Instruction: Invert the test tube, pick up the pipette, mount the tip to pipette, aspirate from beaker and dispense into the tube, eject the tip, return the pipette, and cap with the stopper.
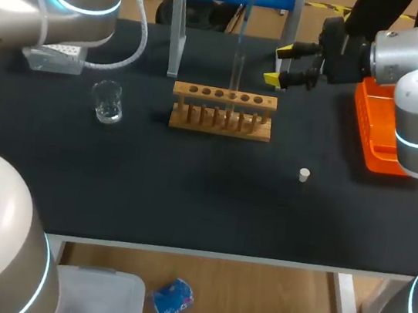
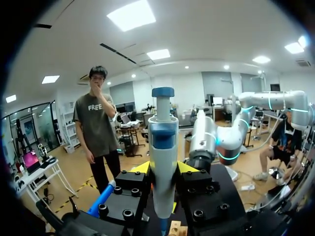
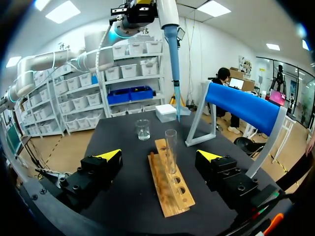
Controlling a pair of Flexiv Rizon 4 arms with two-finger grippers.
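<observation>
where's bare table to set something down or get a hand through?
Free: the broad front strip of table between rack and near edge, apart from the stopper at its right; also the gap between beaker and rack. Crowded: behind the rack, where pipette, test tube, stand leg and the open right tool cluster.

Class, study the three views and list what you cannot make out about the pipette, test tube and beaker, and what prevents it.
1. Head view: the upper edge cuts off most of the pipette and all of the left gripper.
2. Left wrist view: the pipette's own body hides its tip end and the test tube below.
3. Every view: liquid levels in the test tube and the beaker are too small and clear to gauge.
</observation>
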